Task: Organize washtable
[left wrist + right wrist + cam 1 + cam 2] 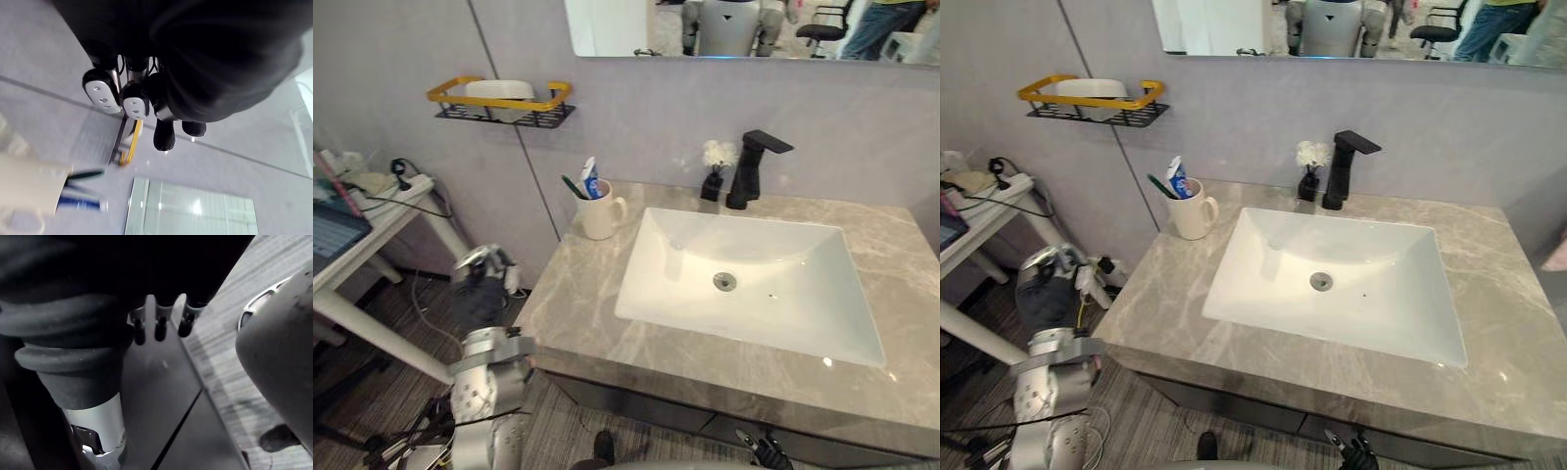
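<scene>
Left eye view shows your left hand [478, 299] at the lower left, fingers loose, holding nothing. The mug [599, 213] stands left of centre on the surface [578, 323]. Reach slowly, so it does not tip.

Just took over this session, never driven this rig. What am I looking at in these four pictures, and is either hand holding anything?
It is a two-armed humanoid robot. The two wide pictures come from its head camera, looking down at the washtable; the two close-ups come from cameras on its wrists. The washtable has a white sink, a black faucet, a small flower vase and a mug with toothpaste and a toothbrush. A wall shelf hangs above left. The left hand is raised beside the washtable's left edge, fingers relaxed, holding nothing. The right hand hangs low before the cabinet front, with nothing seen in it.
</scene>
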### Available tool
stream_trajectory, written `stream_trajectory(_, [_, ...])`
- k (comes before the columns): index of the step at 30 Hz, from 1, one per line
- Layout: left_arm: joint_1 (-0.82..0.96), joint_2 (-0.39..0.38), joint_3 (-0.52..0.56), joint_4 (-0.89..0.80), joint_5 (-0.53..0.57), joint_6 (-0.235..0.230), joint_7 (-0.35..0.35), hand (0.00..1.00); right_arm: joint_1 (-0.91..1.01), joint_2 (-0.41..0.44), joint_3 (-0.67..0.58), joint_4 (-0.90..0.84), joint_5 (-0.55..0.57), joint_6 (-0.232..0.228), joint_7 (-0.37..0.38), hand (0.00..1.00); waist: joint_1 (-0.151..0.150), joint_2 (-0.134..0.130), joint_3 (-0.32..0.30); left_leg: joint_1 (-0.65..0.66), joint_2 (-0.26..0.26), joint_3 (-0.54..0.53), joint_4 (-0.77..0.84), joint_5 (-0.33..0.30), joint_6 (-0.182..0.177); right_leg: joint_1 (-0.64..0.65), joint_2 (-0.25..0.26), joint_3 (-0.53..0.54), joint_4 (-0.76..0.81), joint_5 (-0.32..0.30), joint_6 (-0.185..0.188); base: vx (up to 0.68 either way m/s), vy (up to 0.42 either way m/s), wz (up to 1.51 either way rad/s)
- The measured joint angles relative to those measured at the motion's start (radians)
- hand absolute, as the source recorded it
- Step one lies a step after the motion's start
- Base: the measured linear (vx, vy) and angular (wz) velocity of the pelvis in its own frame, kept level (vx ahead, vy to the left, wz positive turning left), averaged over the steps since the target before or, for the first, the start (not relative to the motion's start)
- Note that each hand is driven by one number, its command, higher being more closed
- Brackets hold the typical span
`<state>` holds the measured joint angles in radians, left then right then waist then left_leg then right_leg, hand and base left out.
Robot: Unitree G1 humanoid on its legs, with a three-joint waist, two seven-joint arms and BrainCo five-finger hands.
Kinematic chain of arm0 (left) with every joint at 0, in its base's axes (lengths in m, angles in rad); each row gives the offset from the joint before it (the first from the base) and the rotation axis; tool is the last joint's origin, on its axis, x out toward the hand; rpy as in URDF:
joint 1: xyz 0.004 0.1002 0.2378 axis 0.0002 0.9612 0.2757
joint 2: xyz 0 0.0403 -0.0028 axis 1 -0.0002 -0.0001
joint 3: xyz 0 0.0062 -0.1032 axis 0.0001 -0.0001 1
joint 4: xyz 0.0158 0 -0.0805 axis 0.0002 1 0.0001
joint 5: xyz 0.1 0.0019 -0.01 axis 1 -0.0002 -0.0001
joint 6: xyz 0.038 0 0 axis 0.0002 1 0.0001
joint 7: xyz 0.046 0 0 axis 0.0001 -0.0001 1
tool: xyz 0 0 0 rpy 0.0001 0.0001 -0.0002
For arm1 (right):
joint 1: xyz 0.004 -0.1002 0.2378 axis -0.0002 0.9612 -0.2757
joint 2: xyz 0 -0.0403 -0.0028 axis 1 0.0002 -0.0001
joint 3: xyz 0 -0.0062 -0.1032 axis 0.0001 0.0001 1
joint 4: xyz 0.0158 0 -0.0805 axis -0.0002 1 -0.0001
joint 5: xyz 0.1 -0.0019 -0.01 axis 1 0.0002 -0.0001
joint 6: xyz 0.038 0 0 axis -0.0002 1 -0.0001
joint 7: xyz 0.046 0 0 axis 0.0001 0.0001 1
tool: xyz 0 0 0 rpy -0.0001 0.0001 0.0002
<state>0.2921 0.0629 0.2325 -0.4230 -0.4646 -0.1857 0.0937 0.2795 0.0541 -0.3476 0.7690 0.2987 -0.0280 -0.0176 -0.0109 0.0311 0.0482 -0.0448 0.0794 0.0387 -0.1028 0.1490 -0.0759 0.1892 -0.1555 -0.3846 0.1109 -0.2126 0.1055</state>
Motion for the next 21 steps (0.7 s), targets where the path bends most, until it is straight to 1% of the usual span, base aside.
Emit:
stream_trajectory(1, [0.02, -0.001, 0.051, 0.002, -0.008, 0.0, 0.002, 0.0, 0.003, -0.001, 0.0, 0.0, 0.01, 0.001, -0.001, 0.0, 0.004, 0.0, -0.001, 0.0, 0.0, 0.0, 0.0, 0.007, 0.0, 0.001, -0.001, -0.001, 0.001, -0.001, 0.001, 0.0, -0.013, 0.11])
stream_trajectory(2, [0.03, -0.001, 0.077, 0.006, -0.012, -0.001, 0.003, 0.0, 0.004, -0.001, -0.001, 0.0, 0.014, 0.002, -0.001, 0.0, 0.007, 0.0, -0.002, 0.0, 0.0, 0.0, 0.001, 0.014, 0.001, 0.001, -0.001, -0.001, 0.002, -0.001, 0.003, 0.0, 0.0, 0.0])
stream_trajectory(4, [0.05, -0.001, 0.154, 0.064, -0.035, -0.009, 0.018, 0.0, 0.018, 0.002, -0.008, -0.001, 0.019, 0.006, -0.002, 0.0, 0.018, -0.003, -0.018, 0.0, -0.006, 0.0, 0.005, 0.029, 0.006, 0.002, -0.008, -0.001, 0.008, 0.0, 0.013, 0.06, -0.008, 0.02])
stream_trajectory(6, [0.057, -0.002, 0.177, 0.124, -0.036, -0.01, 0.021, 0.0, 0.031, 0.002, -0.009, -0.001, 0.025, 0.008, -0.003, 0.0, 0.025, -0.005, -0.032, 0.003, -0.011, 0.001, 0.005, 0.033, 0.004, 0.004, -0.014, -0.002, 0.011, -0.002, 0.015, 0.05, -0.007, 0.03])
stream_trajectory(7, [0.066, -0.003, 0.187, 0.182, -0.036, -0.009, 0.021, 0.0, 0.035, 0.001, -0.009, -0.001, 0.026, 0.009, -0.004, 0.0, 0.024, -0.004, -0.033, 0.011, -0.015, 0.002, 0.005, 0.034, 0.006, 0.016, -0.019, -0.005, 0.011, -0.003, 0.017, 0.04, -0.011, 0.04])
stream_trajectory(8, [0.07, -0.008, 0.193, 0.244, -0.036, -0.002, 0.019, 0.0, 0.039, 0.0, -0.009, -0.001, 0.027, 0.011, -0.004, 0.0, 0.023, -0.004, -0.034, 0.018, -0.019, 0.002, 0.005, 0.034, 0.006, 0.021, -0.022, -0.006, 0.016, -0.007, 0.022, 0.02, -0.011, 0.04])
stream_trajectory(9, [0.072, -0.011, 0.193, 0.271, -0.036, 0.004, 0.018, 0.0, 0.039, 0.0, -0.008, -0.001, 0.027, 0.012, -0.004, 0.0, 0.024, -0.004, -0.034, 0.02, -0.019, 0.002, 0.004, 0.032, 0.007, 0.021, -0.023, -0.006, 0.02, -0.01, 0.024, 0.0, 0.0, 0.0])
stream_trajectory(12, [0.074, -0.025, 0.188, 0.428, -0.034, 0.027, 0.002, 0.0, 0.039, -0.007, 0.001, -0.001, 0.026, 0.017, -0.004, 0.0, 0.025, -0.003, -0.034, 0.03, -0.016, 0.003, 0.0, 0.026, 0.008, 0.025, -0.024, -0.006, 0.028, -0.017, 0.023, -0.05, -0.027, -0.01])
stream_trajectory(14, [0.074, -0.027, 0.186, 0.57, -0.025, 0.044, -0.007, 0.0, 0.042, -0.008, 0.009, -0.001, 0.026, 0.019, -0.005, 0.0, 0.024, -0.002, -0.035, 0.043, -0.013, 0.007, -0.001, 0.025, 0.006, 0.035, -0.023, -0.005, 0.029, -0.021, 0.022, -0.04, -0.03, -0.04])
stream_trajectory(15, [0.073, -0.029, 0.184, 0.606, -0.016, 0.048, -0.006, 0.0, 0.043, -0.008, 0.01, -0.001, 0.026, 0.02, -0.005, 0.0, 0.024, -0.001, -0.037, 0.043, -0.012, 0.008, -0.001, 0.025, 0.006, 0.035, -0.023, -0.004, 0.029, -0.023, 0.02, -0.04, -0.024, -0.04])
stream_trajectory(20, [0.056, -0.061, 0.163, 0.877, 0.074, 0.069, -0.008, 0.0, 0.043, -0.019, 0.013, 0.003, 0.026, 0.02, -0.004, 0.0, 0.025, 0.002, -0.044, 0.047, -0.012, 0.018, -0.001, 0.024, 0.006, 0.034, -0.024, 0.003, 0.028, -0.028, 0.023, -0.02, -0.013, -0.03])
stream_trajectory(21, [0.038, -0.063, 0.161, 0.961, 0.097, 0.073, -0.008, 0.0, 0.042, -0.019, 0.013, 0.005, 0.026, 0.019, -0.004, 0.0, 0.024, 0.001, -0.045, 0.048, -0.012, 0.018, -0.001, 0.024, 0.005, 0.034, -0.024, 0.005, 0.028, -0.029, 0.025, -0.01, -0.02, -0.04])
